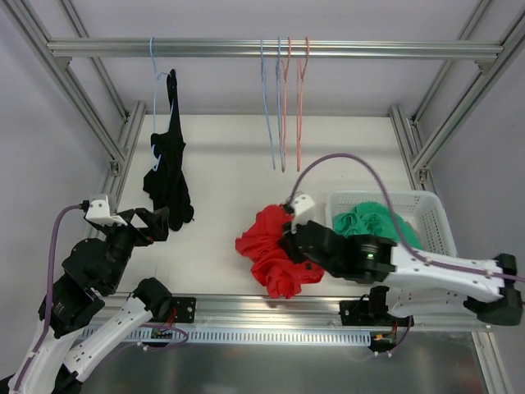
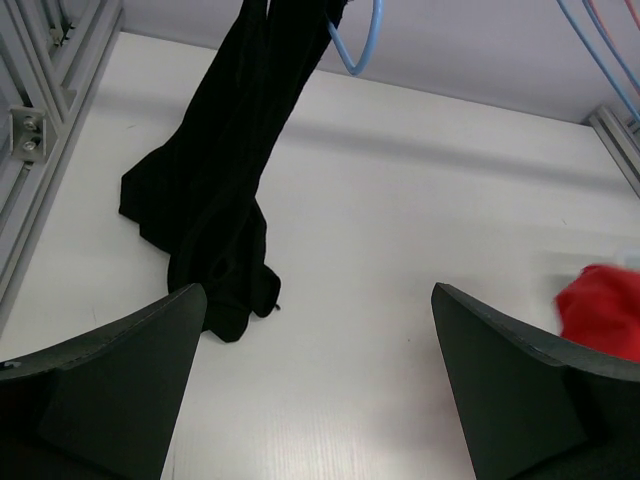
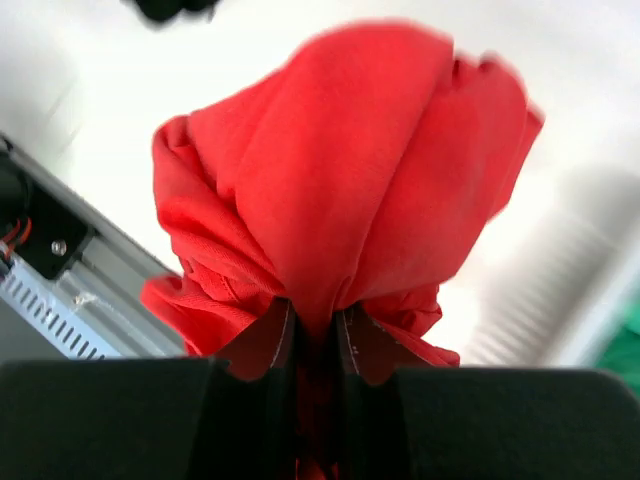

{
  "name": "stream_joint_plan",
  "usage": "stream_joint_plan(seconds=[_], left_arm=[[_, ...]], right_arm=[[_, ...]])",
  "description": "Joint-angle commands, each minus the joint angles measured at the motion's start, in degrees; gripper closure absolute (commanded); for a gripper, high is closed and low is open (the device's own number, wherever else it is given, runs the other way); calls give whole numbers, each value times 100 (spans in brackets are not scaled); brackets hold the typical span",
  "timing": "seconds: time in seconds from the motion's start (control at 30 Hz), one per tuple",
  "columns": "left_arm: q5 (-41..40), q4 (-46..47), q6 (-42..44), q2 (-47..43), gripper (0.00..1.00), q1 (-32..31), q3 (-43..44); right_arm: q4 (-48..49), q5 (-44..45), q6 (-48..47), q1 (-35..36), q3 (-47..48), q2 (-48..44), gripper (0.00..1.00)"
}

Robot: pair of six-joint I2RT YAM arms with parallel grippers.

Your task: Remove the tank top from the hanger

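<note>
A black tank top (image 1: 168, 164) hangs from a light-blue hanger (image 1: 156, 82) on the rail at the far left, and its lower part hangs free above the white table. In the left wrist view the tank top (image 2: 215, 190) and the hanger's lower end are ahead and to the left. My left gripper (image 1: 160, 223) is open and empty, just beside the hanging cloth (image 2: 315, 300). My right gripper (image 1: 291, 238) is shut on a red garment (image 1: 271, 254), with the cloth pinched between its fingers (image 3: 315, 320) and bulging above them (image 3: 340, 150).
Several empty blue and pink hangers (image 1: 283, 107) hang from the metal rail (image 1: 369, 51) at the middle. A white basket (image 1: 435, 215) at the right holds a green garment (image 1: 377, 226). Frame posts stand at both sides of the table.
</note>
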Motion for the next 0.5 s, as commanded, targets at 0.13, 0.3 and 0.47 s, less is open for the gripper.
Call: stream_joint_plan(seconds=[0.13, 0.3, 0.47], left_arm=[[-203, 60, -17, -27, 1, -46, -26], [-194, 60, -34, -80, 1, -46, -26], [-238, 60, -52, -186, 1, -46, -43]], right_arm=[[-2323, 1767, 20, -407, 1155, -1767, 100], [-3528, 2866, -446, -803, 2441, -1910, 100], [-4023, 3369, -622, -1688, 2830, -1839, 100]])
